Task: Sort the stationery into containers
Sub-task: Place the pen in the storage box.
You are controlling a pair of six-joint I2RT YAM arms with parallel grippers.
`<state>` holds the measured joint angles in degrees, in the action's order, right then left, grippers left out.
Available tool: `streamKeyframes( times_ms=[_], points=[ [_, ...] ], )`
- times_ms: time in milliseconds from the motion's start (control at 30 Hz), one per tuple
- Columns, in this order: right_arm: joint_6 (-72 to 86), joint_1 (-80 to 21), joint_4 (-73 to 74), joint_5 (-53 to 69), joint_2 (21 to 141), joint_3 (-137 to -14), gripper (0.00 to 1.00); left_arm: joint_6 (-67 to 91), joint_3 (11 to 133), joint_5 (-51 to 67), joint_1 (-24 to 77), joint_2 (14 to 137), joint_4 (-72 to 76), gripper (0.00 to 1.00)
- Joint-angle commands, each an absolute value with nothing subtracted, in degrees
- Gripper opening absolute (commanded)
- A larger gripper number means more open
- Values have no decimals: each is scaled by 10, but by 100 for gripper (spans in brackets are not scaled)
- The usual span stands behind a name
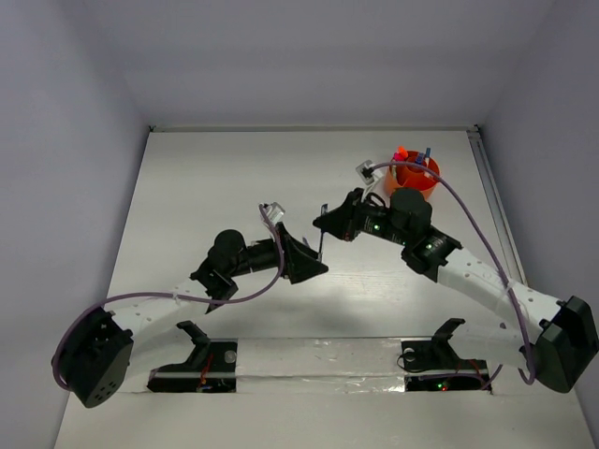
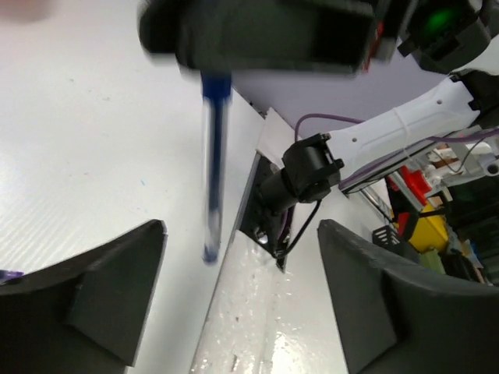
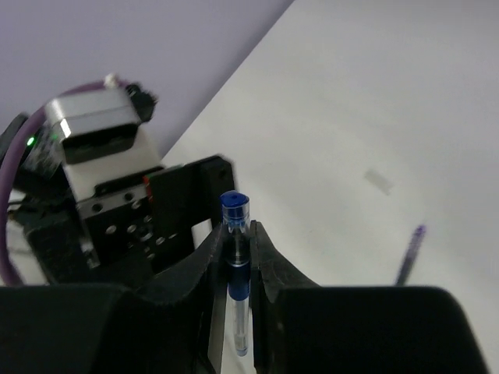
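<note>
My right gripper (image 3: 235, 238) is shut on a blue pen (image 3: 236, 265) near its cap end, and the pen hangs down over the table. In the top view the right gripper (image 1: 327, 223) sits mid-table with the pen (image 1: 322, 245) below it. My left gripper (image 1: 307, 266) is open and empty just beside and under it. In the left wrist view the pen (image 2: 212, 164) hangs ahead of the open left gripper (image 2: 242, 230), apart from both fingers. The orange cup (image 1: 415, 176) stands at the back right with several pens in it. A dark purple pen (image 3: 409, 255) lies on the table.
A small pale scrap (image 3: 379, 181) lies on the white table. Two black mounts (image 1: 201, 348) stand on a taped strip along the near edge. A rail (image 1: 491, 201) runs along the table's right side. Grey walls enclose the table.
</note>
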<state>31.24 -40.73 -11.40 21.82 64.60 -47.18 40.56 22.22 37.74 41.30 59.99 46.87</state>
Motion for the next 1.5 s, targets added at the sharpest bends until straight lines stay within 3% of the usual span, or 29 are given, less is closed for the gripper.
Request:
streamKeyframes(
  times_ms=[0, 100, 333, 500, 767, 1467],
  points=[
    [309, -361, -122, 129, 620, -486, 0, 387, 248, 367, 416, 592, 468, 80],
    [316, -328, -123, 50, 605, -475, 0, 364, 246, 344, 416, 577, 434, 88],
    [250, -249, -123, -221, 576, -462, 0, 315, 227, 272, 416, 524, 373, 90],
    [207, -177, -161, -323, 610, -459, 0, 284, 207, 208, 416, 506, 359, 90],
    [200, -62, -173, -316, 717, -511, 0, 229, 170, 163, 416, 485, 382, 91],
    [177, -45, -244, -343, 890, -591, 0, 246, 155, 176, 421, 479, 395, 91]
  ],
)
